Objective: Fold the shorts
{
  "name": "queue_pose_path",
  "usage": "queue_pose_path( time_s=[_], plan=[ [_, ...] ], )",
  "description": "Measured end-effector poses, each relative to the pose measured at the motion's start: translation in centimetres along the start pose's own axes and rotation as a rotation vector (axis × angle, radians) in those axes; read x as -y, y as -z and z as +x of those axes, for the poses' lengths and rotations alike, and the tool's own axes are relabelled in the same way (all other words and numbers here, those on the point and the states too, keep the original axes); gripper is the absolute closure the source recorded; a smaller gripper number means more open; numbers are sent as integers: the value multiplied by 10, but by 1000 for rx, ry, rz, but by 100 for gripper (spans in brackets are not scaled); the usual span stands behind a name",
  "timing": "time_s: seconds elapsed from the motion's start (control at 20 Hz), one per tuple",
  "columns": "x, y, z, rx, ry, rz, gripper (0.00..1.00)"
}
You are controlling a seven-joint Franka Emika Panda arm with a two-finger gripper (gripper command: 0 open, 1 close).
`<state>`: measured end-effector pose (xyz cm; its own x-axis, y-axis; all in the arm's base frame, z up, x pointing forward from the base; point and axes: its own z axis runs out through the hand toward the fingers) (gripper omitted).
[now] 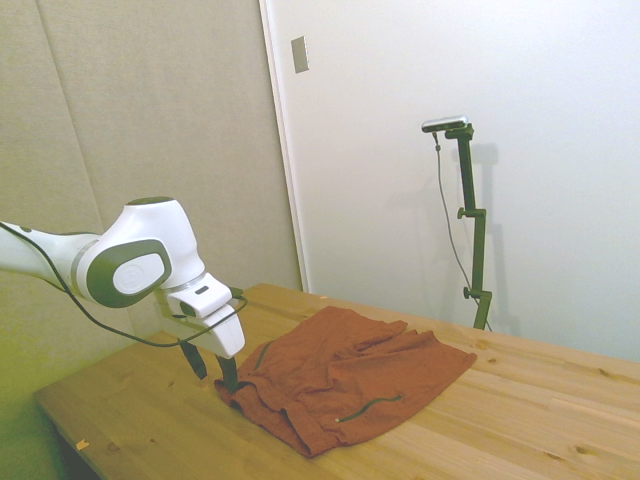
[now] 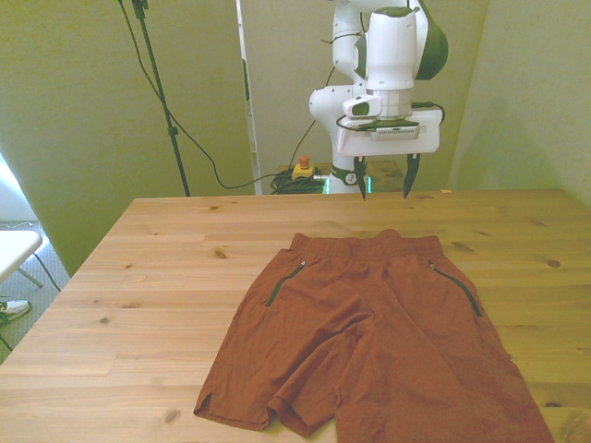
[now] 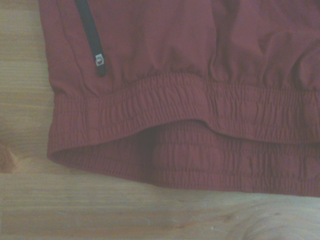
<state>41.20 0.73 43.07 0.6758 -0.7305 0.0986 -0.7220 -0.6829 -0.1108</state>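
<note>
Here the shorts (image 2: 369, 341) lie spread flat on the wooden table (image 2: 157, 277), waistband toward the robot and the two legs running to the near edge in the front view, off-centre toward the front view's right. That view shows both dark green pocket zips (image 2: 286, 282), one on each side below the waistband, and the split between the legs; the side view shows the cloth more rumpled, with folds along its top and only parts of the zip lines (image 1: 372, 406). The gripper (image 2: 383, 192) hangs above the table just behind the waistband, its two dark fingers (image 2: 362, 185) pointing down and spread apart, holding nothing. In the side view the fingertips sit close to the waistband corner; they are above the cloth there and do not touch it. The wrist view alone gives the gathered elastic waistband (image 3: 190, 145) close up, with a zip pull (image 3: 99, 60) at the end of one zip and bare wood beside it. A red button box (image 2: 301, 169) sits beyond the table's far edge, with cables (image 2: 199, 148) trailing to it.
</note>
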Motion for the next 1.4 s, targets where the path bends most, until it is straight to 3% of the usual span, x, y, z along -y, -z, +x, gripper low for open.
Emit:
queue_pose_path(
  time_s=[0.1,0.2,0.5,0.7,0.9,1.4],
  plan=[
    [0,-2,0,5,1,-7,0],
    [8,1,1,-67,38,-31,0],
    [81,-7,-31,-264,156,-128,0],
    [125,-29,-57,-365,233,-214,0],
    [157,-60,-81,-377,279,-243,0],
    [160,-100,-92,-500,322,-392,0]
  ],
)
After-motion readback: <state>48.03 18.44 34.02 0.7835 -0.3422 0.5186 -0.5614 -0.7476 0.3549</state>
